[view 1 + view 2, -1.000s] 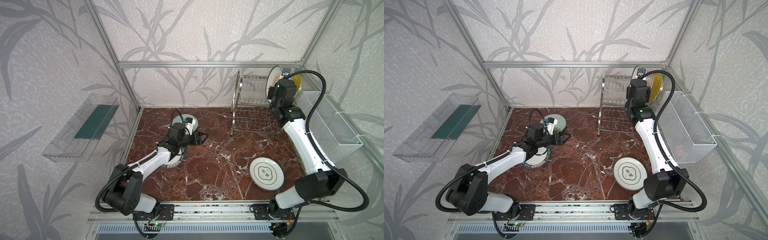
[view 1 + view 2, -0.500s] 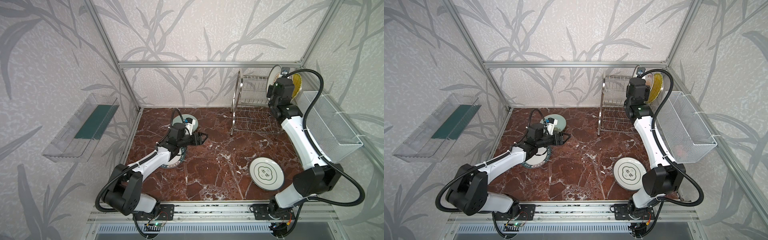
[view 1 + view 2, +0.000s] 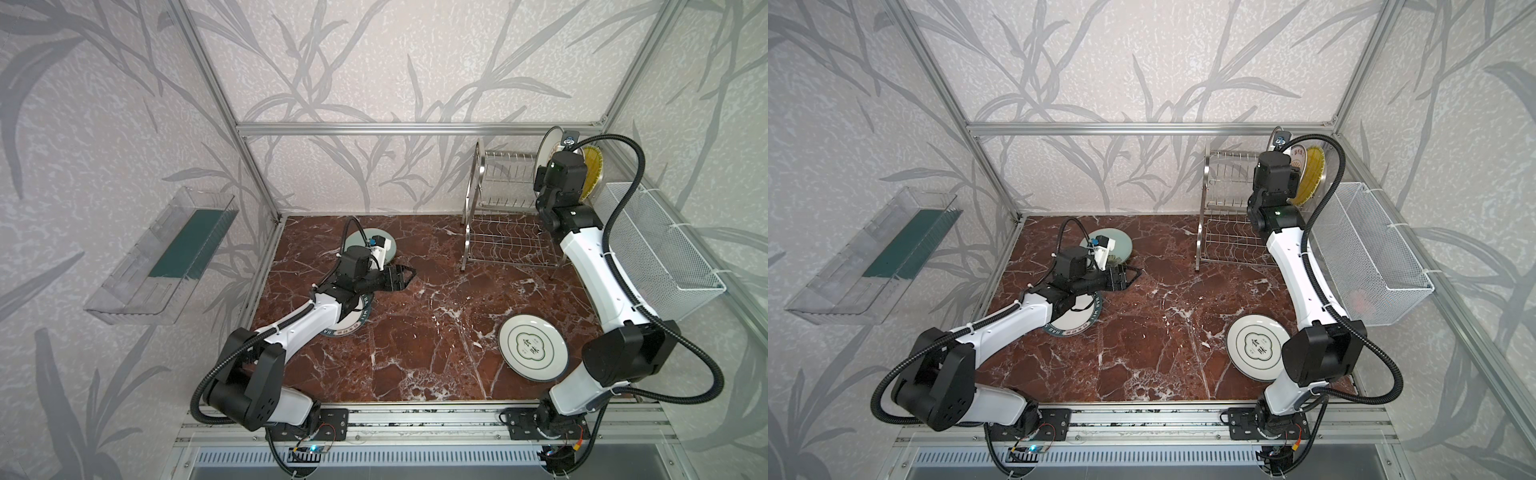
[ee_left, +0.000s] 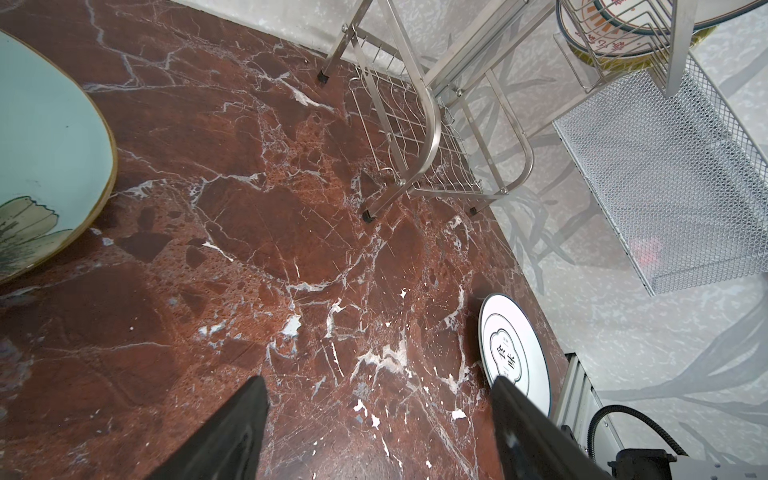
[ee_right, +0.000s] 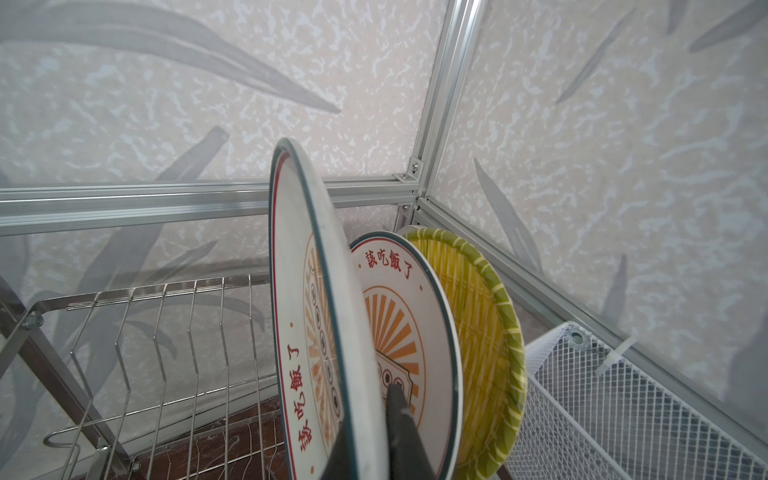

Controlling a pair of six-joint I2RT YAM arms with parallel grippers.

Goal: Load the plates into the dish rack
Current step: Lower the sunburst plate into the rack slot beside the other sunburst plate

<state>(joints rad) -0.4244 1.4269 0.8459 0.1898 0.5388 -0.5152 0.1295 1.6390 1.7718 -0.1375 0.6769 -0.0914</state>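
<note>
My right gripper (image 5: pixel 368 415) is shut on the rim of a white plate with an orange sunburst (image 5: pixel 307 291), held upright over the upper tier of the dish rack (image 3: pixel 507 245). Right beside it a second sunburst plate (image 5: pixel 407 316) and a yellow ribbed plate (image 5: pixel 478 311) stand in the rack. My left gripper (image 4: pixel 378 384) hangs open and empty low over the table. It is next to the pale green flower plate (image 3: pixel 388 249), and its arm is above the teal-rimmed lettered plate (image 3: pixel 347 326). The white plate with the green cloud emblem (image 3: pixel 532 347) lies flat at the front right.
A white mesh basket (image 3: pixel 656 249) hangs on the right wall just beyond the rack. A clear plastic tray (image 3: pixel 162 257) is fixed to the left wall. The rack's lower tier (image 4: pixel 415 137) holds no plates. Aluminium frame posts close the back corner behind the rack.
My right wrist has edged slightly toward the back wall with the sunburst plate still gripped. The left arm and the plates on the table have not moved.
</note>
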